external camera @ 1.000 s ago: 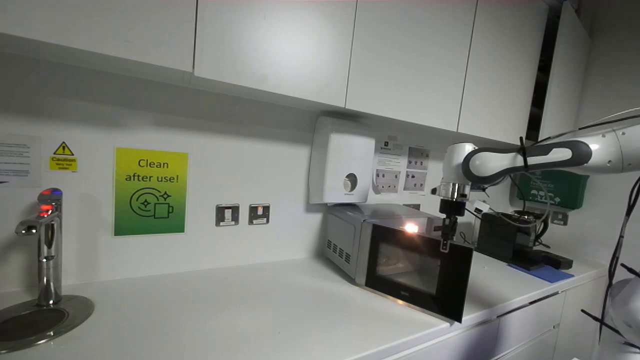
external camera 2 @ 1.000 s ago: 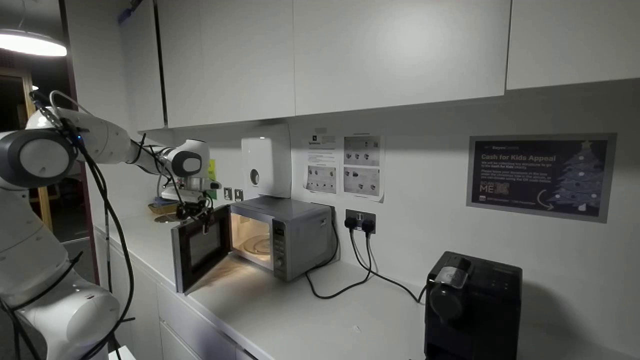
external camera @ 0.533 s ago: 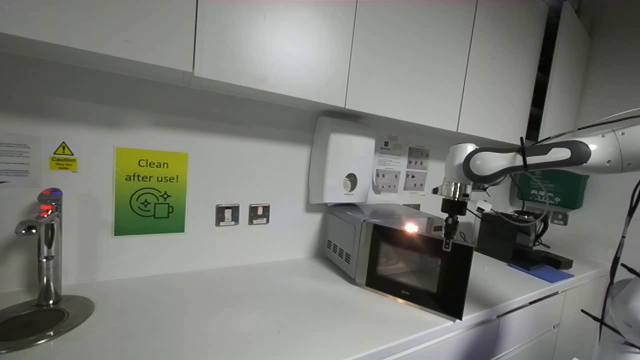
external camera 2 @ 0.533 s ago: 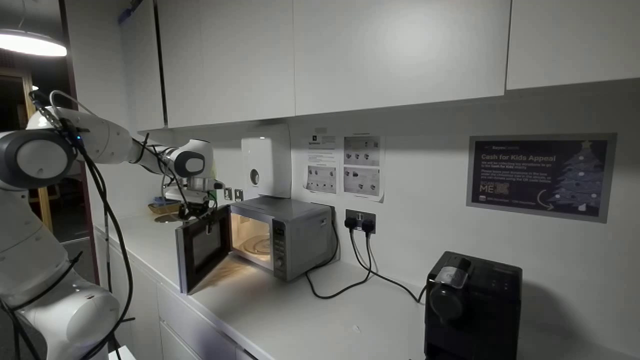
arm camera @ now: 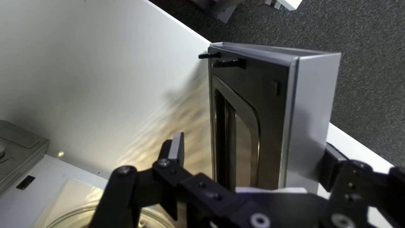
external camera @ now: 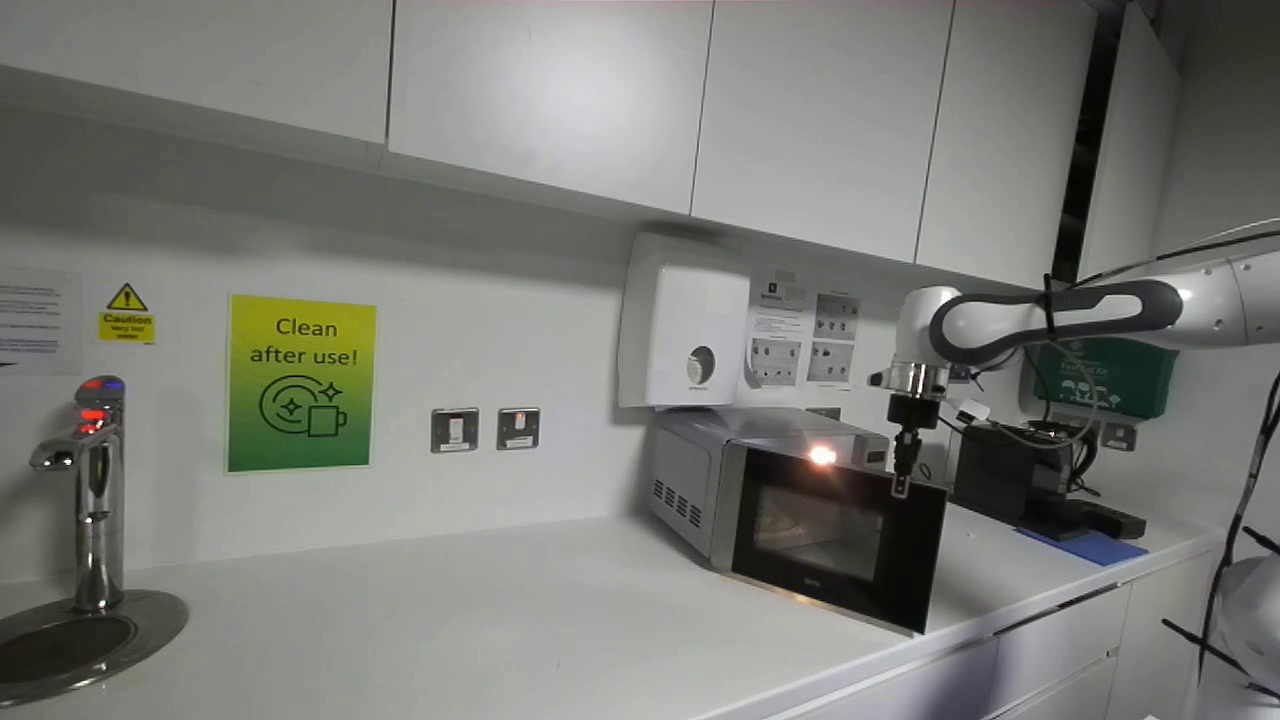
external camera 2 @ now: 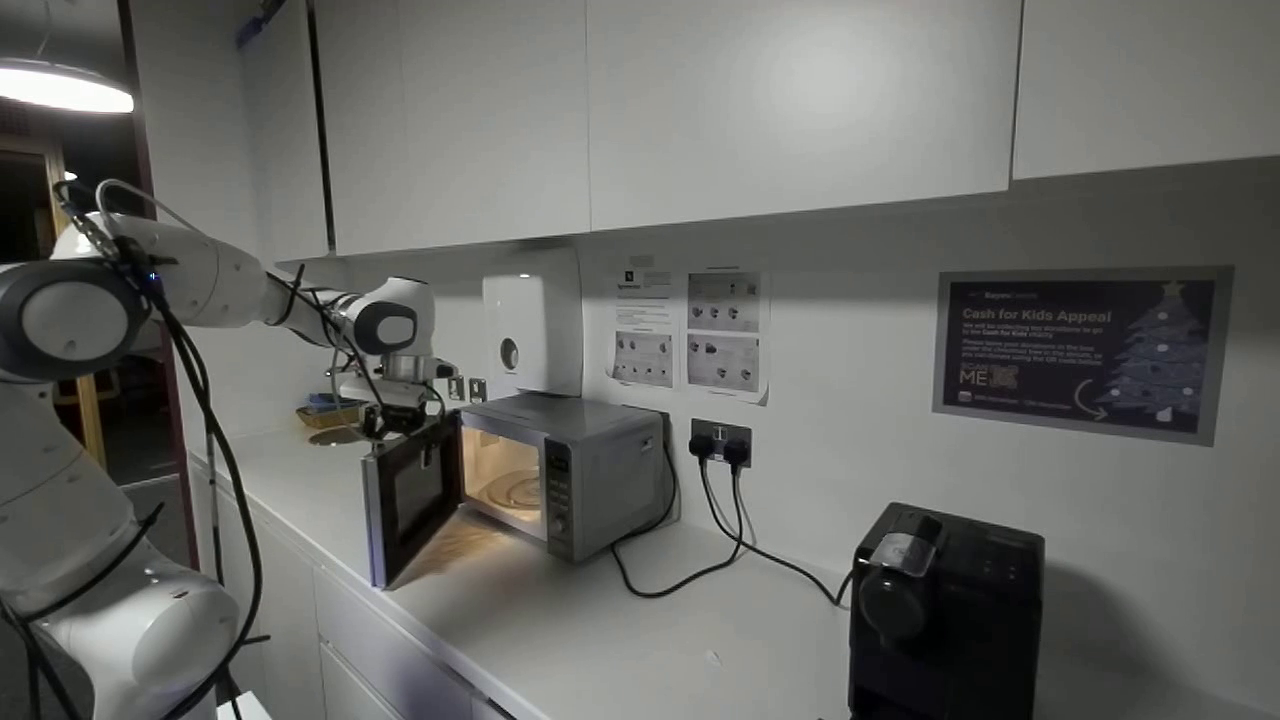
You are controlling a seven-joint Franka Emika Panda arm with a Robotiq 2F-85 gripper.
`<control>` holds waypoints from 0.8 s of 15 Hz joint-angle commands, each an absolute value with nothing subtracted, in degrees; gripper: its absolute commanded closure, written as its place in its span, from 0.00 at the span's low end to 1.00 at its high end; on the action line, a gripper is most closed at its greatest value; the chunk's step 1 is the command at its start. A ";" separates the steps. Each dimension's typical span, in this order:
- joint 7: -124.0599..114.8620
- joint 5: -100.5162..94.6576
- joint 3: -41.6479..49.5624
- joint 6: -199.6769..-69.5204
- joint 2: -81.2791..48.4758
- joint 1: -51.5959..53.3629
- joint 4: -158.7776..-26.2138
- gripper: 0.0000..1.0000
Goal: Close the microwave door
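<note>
The microwave door [external camera 2: 405, 500] stands ajar, swung out from the silver-grey microwave [external camera 2: 610, 465], whose lit inside and glass plate show. In an exterior view the dark outer face of the door [external camera: 905, 560] is visible, with one finger of my gripper [external camera: 901, 487] in front of its upper outer corner. My gripper [arm camera: 253, 153] straddles the door's top edge [arm camera: 303, 126] in the wrist view, jaws wide apart. Its right finger [arm camera: 332, 161] is against or very near the outer face. The left finger [arm camera: 177, 145] is on the inner side, with a gap to the panel.
A white dispenser [external camera: 690, 330] hangs on the wall above the microwave. On the same counter [external camera 2: 640, 650] are a black coffee machine [external camera 2: 945, 610] and power cables [external camera 2: 690, 590]. The door's free edge is close to the counter's front edge. Cupboards [external camera 2: 780, 110] hang overhead.
The door has swung slightly inward, its free edge drawing nearer to the microwave. My gripper has moved along with it and remains around the top edge.
</note>
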State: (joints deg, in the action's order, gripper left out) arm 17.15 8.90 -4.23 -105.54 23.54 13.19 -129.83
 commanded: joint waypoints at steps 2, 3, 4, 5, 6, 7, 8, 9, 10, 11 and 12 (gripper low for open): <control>21.07 8.64 -2.81 -107.08 25.90 12.00 -132.04 0.00; 21.63 8.51 -2.56 -107.13 25.92 11.80 -132.08 0.00; 22.06 8.50 -2.34 -107.16 25.89 11.66 -132.08 0.00; 22.63 8.42 -2.13 -107.21 25.85 11.50 -132.09 0.00; 23.33 8.15 -1.99 -107.37 25.82 11.29 -132.10 0.00; 23.99 7.99 -1.87 -107.55 25.80 11.12 -132.11 0.00; 24.73 7.96 -1.64 -107.80 25.75 11.05 -132.11 0.00; 25.36 7.90 -1.44 -108.13 25.70 10.99 -132.17 0.00; 25.97 7.99 -1.23 -108.41 25.66 11.02 -132.21 0.00; 26.53 7.96 -1.07 -108.75 25.65 11.03 -132.34 0.00; 27.13 7.94 -0.90 -109.09 25.63 11.04 -132.42 0.00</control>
